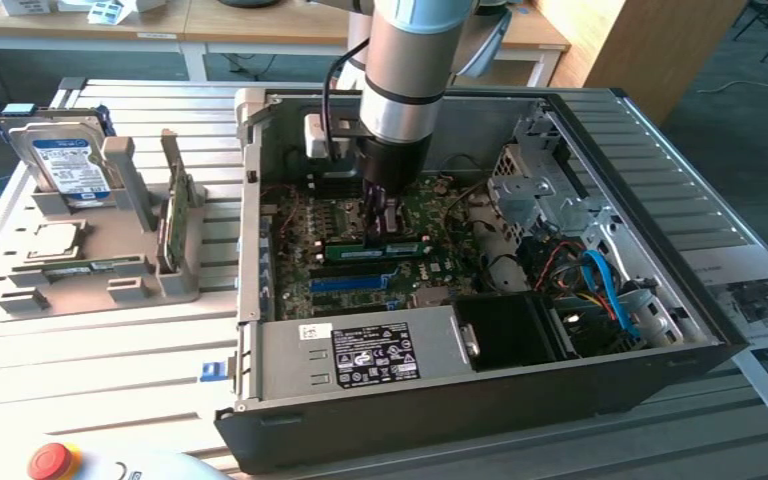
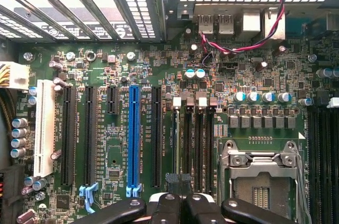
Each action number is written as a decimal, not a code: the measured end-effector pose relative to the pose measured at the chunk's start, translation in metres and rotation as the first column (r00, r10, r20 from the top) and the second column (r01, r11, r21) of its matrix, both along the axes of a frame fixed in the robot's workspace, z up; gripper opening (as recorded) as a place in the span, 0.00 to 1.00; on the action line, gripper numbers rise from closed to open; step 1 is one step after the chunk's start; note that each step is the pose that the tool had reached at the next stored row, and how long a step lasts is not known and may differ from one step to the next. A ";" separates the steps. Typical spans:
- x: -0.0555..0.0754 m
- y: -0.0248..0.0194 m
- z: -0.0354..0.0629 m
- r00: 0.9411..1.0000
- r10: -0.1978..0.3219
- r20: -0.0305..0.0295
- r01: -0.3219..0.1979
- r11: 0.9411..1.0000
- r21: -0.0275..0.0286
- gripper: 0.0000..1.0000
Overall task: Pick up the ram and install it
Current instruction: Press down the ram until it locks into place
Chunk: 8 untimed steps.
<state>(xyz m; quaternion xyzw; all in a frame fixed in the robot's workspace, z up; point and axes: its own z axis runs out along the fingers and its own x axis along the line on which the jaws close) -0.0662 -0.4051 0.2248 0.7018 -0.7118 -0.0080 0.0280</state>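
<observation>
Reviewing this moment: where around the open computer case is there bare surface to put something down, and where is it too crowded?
Bare patches: the slatted table in front of the grey parts holder, reaching the case's near corner, and the strip past the case's far side on the exterior view's right. Crowded: inside the case, where the gripper stands over the motherboard beside cables.

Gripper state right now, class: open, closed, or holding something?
Gripper: closed, down inside the computer case over the motherboard; whether it holds anything cannot be told.

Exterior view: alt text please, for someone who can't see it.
A robot arm reaches down into an open computer case, its shut gripper at the ram on the motherboard. A grey parts rack stands to the exterior view's left.
</observation>
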 end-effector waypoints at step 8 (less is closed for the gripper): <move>0.000 -0.0001 -0.0010 1.000 0.000 0.000 0.000 1.000 0.000 0.10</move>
